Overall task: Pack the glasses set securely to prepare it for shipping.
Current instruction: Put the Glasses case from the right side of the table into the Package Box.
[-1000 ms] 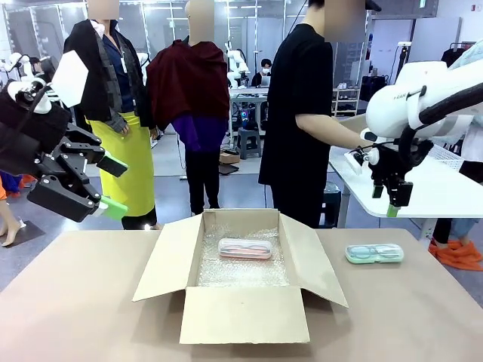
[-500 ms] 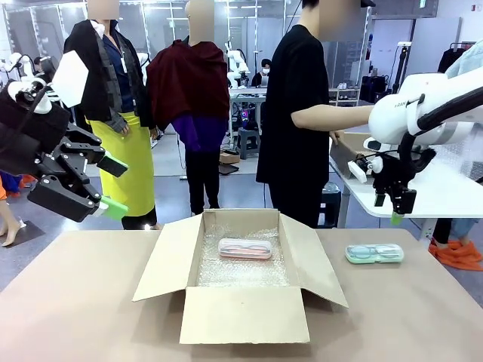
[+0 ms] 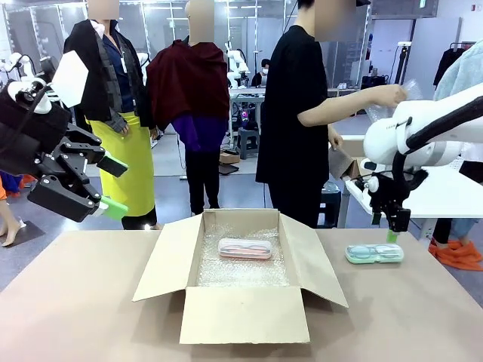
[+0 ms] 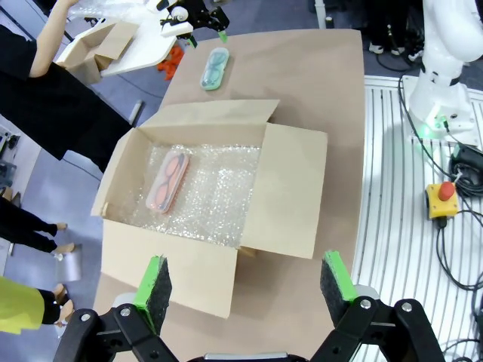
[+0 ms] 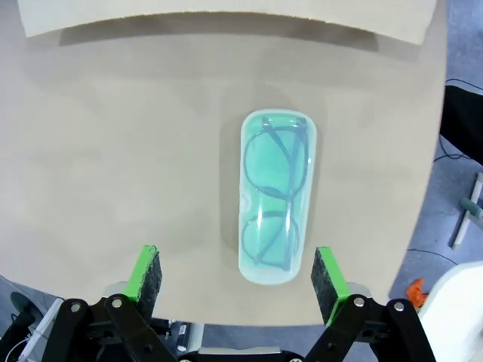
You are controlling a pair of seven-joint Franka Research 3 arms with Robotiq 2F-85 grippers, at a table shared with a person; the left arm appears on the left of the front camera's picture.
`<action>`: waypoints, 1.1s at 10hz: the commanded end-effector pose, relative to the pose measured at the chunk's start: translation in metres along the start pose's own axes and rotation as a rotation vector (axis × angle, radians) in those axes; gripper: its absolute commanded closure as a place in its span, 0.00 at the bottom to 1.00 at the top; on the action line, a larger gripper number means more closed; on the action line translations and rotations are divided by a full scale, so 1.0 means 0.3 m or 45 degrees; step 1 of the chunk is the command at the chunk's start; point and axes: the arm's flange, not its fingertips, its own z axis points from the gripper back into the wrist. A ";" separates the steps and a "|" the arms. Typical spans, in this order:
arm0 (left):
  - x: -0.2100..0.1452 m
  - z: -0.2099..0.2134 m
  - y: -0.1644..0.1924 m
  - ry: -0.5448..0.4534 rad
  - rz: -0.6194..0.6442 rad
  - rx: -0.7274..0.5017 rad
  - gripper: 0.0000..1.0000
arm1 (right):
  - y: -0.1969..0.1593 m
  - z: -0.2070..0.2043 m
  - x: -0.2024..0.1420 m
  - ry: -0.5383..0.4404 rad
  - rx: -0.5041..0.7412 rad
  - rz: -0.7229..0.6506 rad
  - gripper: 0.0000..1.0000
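1. Step in hand, I judge: fetching the second case. The pink case (image 3: 245, 248) lies inside the box (image 3: 245, 313) on bubble wrap (image 3: 241, 273), toward 12 o'clock. The mint case (image 3: 374, 253) lies on the surface (image 3: 423, 317) at the box's 3 o'clock.
2. The right pincer (image 3: 392, 228) hangs just above the mint case, released.
3. Next: descend, clench across its narrow sides, lift over the flap (image 3: 313, 256).
4. The left pincer (image 3: 113, 186) is released, aloft at 9 o'clock.
5. No writing is legible.

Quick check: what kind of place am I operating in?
Probably a robotics lab: a red emergency stop button and loose cables on a slotted metal platform, plus a white arm base mounted beside the table.
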 end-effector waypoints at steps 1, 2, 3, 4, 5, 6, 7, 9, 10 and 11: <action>-0.002 0.008 -0.003 0.005 -0.005 -0.016 0.00 | -0.027 -0.058 -0.012 -0.045 -0.004 0.021 0.00; -0.002 0.008 -0.003 0.005 -0.005 -0.016 0.00 | -0.037 -0.100 -0.012 -0.047 -0.007 0.006 0.00; -0.002 0.008 -0.003 0.005 -0.005 -0.016 0.00 | -0.043 -0.122 -0.015 -0.052 -0.025 0.001 0.00; -0.002 0.008 -0.003 0.005 -0.005 -0.016 0.00 | -0.050 -0.153 -0.012 -0.071 -0.010 -0.006 0.00; -0.002 0.008 -0.003 0.005 -0.005 -0.016 0.00 | -0.045 -0.180 -0.006 -0.078 -0.035 -0.019 0.00; -0.002 0.008 -0.003 0.005 -0.005 -0.016 0.00 | -0.046 -0.206 -0.007 -0.069 -0.069 -0.039 0.00; -0.002 0.008 -0.003 0.005 -0.005 -0.016 0.00 | -0.041 -0.223 -0.009 -0.088 -0.081 -0.043 0.00; -0.002 0.008 -0.003 0.005 -0.005 -0.016 0.00 | -0.043 -0.260 -0.004 -0.078 -0.086 -0.058 0.00; -0.002 0.008 -0.003 0.005 -0.005 -0.016 0.00 | -0.047 -0.271 -0.001 -0.075 -0.091 -0.068 0.00; -0.002 0.008 -0.003 0.005 -0.005 -0.016 0.00 | -0.046 -0.273 0.000 -0.072 -0.095 -0.071 0.00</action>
